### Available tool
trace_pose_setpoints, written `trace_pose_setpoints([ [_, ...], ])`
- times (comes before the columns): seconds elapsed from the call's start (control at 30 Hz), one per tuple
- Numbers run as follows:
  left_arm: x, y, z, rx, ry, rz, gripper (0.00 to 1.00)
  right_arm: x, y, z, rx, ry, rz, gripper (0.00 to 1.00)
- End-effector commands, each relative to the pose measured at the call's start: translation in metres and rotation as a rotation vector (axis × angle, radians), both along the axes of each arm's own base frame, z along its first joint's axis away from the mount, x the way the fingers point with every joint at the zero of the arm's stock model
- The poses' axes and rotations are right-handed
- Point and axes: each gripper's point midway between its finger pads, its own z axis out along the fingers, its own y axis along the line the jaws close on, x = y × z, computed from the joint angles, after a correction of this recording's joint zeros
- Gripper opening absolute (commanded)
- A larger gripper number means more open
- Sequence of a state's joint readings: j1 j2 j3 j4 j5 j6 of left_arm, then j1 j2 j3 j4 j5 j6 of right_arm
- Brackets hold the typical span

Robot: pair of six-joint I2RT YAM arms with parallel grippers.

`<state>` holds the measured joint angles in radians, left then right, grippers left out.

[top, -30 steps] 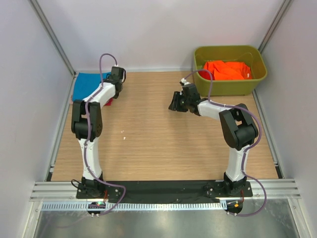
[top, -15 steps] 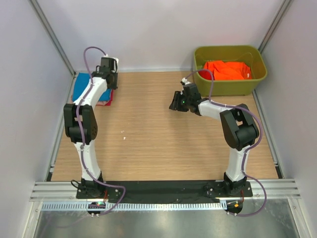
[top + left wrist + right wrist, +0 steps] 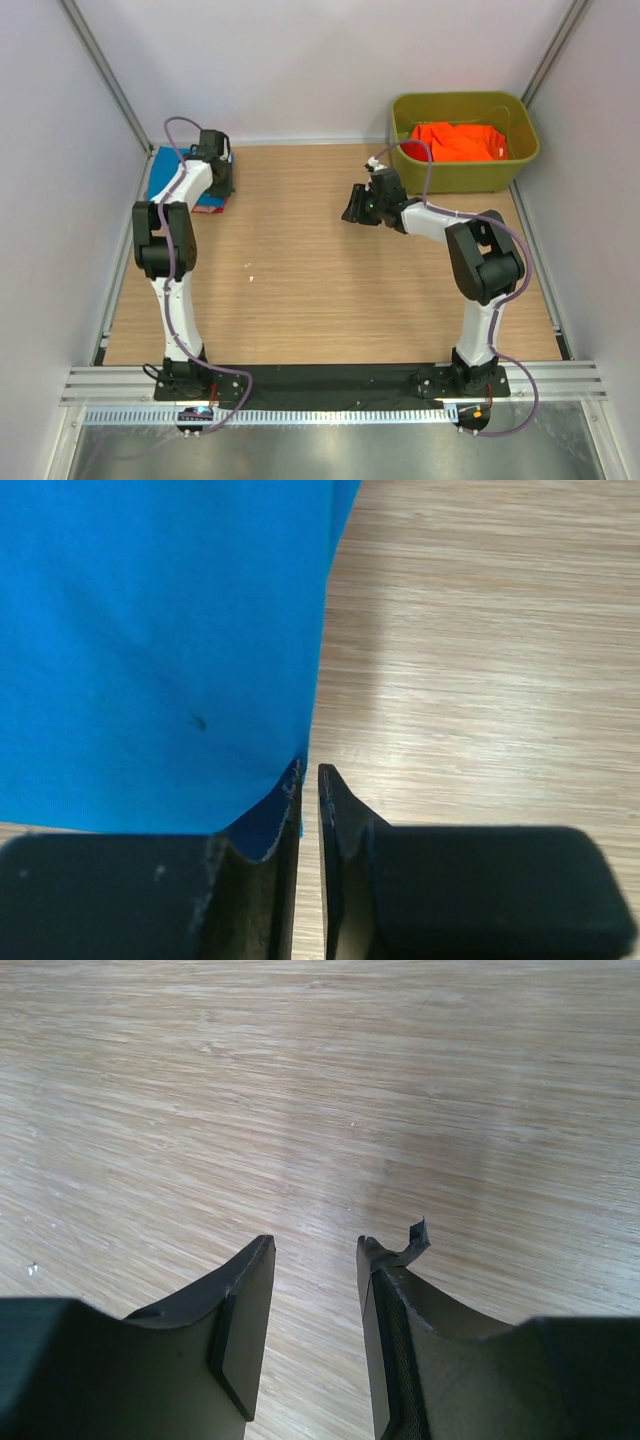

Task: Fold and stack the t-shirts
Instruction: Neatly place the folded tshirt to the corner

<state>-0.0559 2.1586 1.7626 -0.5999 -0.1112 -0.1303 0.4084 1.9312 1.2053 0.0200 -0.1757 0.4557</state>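
- blue t-shirt (image 3: pixel 165 178): folded flat, far-left corner of the tabletop (image 3: pixel 320 280), top of its pile.
- red t-shirt (image 3: pixel 213 207): edge peeking out underneath.
- orange t-shirt (image 3: pixel 458 141): crumpled inside the green bin (image 3: pixel 400 168).

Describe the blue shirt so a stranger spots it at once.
Go to the far left corner of the wooden table. The blue shirt lies flat there, a red shirt showing at its near edge. It alone is blue; the orange shirt is in the green bin.
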Motion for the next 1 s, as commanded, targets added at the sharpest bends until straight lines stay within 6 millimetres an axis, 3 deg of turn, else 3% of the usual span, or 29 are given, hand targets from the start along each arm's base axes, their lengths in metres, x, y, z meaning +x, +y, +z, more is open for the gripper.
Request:
trace_pose_setpoints([
  [0.0, 0.009, -0.008, 0.035, -0.042, -0.057, 0.001, 0.12, 0.005, 0.002, 0.042, 0.048, -0.087, 0.000, 0.45],
  [0.17, 0.004, -0.029, 0.102, -0.117, -0.135, -0.045, 0.28, 0.005, 0.005, 0.083, 0.066, -0.139, 0.021, 0.46],
  [0.2, -0.003, -0.034, 0.128, -0.124, -0.181, -0.056, 0.29, 0.006, 0.003, 0.098, 0.056, -0.138, 0.015, 0.46],
  [0.23, -0.012, -0.045, 0.131, -0.156, -0.175, -0.083, 0.30, 0.006, 0.001, 0.106, 0.050, -0.142, 0.009, 0.48],
  [0.27, -0.022, -0.064, 0.137, -0.195, -0.178, -0.125, 0.32, 0.003, -0.001, 0.126, 0.059, -0.174, 0.004, 0.49],
  [0.3, -0.031, -0.080, 0.159, -0.244, -0.224, -0.156, 0.33, -0.001, -0.005, 0.133, 0.054, -0.168, -0.006, 0.55],
  [0.33, -0.048, -0.107, 0.153, -0.276, -0.198, -0.222, 0.34, -0.006, -0.008, 0.139, 0.055, -0.169, -0.013, 0.64],
  [0.37, -0.061, -0.123, 0.169, -0.297, -0.224, -0.270, 0.36, -0.016, -0.016, 0.153, 0.045, -0.173, -0.034, 0.70],
  [0.4, -0.072, -0.134, 0.173, -0.296, -0.227, -0.295, 0.36, -0.024, -0.022, 0.152, 0.036, -0.159, -0.045, 0.86],
  [0.43, -0.087, -0.158, 0.174, -0.299, -0.221, -0.352, 0.37, -0.032, -0.025, 0.159, 0.035, -0.158, -0.052, 0.93],
  [0.47, -0.098, -0.169, 0.167, -0.306, -0.209, -0.377, 0.38, -0.045, -0.032, 0.172, 0.040, -0.168, -0.059, 0.99],
  [0.5, -0.113, -0.181, 0.179, -0.330, -0.237, -0.416, 0.39, -0.056, -0.037, 0.172, 0.045, -0.160, -0.068, 1.00],
  [0.57, -0.136, -0.207, 0.177, -0.346, -0.241, -0.471, 0.41, -0.073, -0.045, 0.177, 0.051, -0.157, -0.086, 1.00],
  [0.6, -0.148, -0.216, 0.189, -0.380, -0.268, -0.494, 0.42, -0.086, -0.056, 0.190, 0.060, -0.182, -0.122, 1.00],
  [0.63, -0.162, -0.234, 0.195, -0.431, -0.274, -0.529, 0.46, -0.093, -0.060, 0.194, 0.066, -0.187, -0.134, 1.00],
  [0.67, -0.169, -0.242, 0.191, -0.460, -0.283, -0.540, 0.58, -0.103, -0.067, 0.196, 0.063, -0.178, -0.151, 1.00],
  [0.7, -0.179, -0.252, 0.196, -0.503, -0.287, -0.570, 0.80, -0.111, -0.077, 0.205, 0.063, -0.197, -0.189, 1.00],
  [0.73, -0.191, -0.259, 0.208, -0.543, -0.313, -0.588, 1.00, -0.117, -0.080, 0.208, 0.065, -0.198, -0.196, 1.00],
  [0.77, -0.192, -0.263, 0.216, -0.572, -0.347, -0.596, 1.00, -0.122, -0.089, 0.205, 0.036, -0.184, -0.223, 1.00],
  [0.8, -0.198, -0.263, 0.212, -0.591, -0.345, -0.591, 1.00, -0.126, -0.092, 0.206, 0.028, -0.177, -0.235, 1.00],
  [0.83, -0.208, -0.265, 0.225, -0.638, -0.367, -0.606, 1.00, -0.135, -0.096, 0.206, 0.027, -0.160, -0.241, 1.00],
  [0.97, -0.223, -0.259, 0.237, -0.681, -0.414, -0.614, 1.00, -0.151, -0.097, 0.209, 0.039, -0.156, -0.217, 1.00],
])
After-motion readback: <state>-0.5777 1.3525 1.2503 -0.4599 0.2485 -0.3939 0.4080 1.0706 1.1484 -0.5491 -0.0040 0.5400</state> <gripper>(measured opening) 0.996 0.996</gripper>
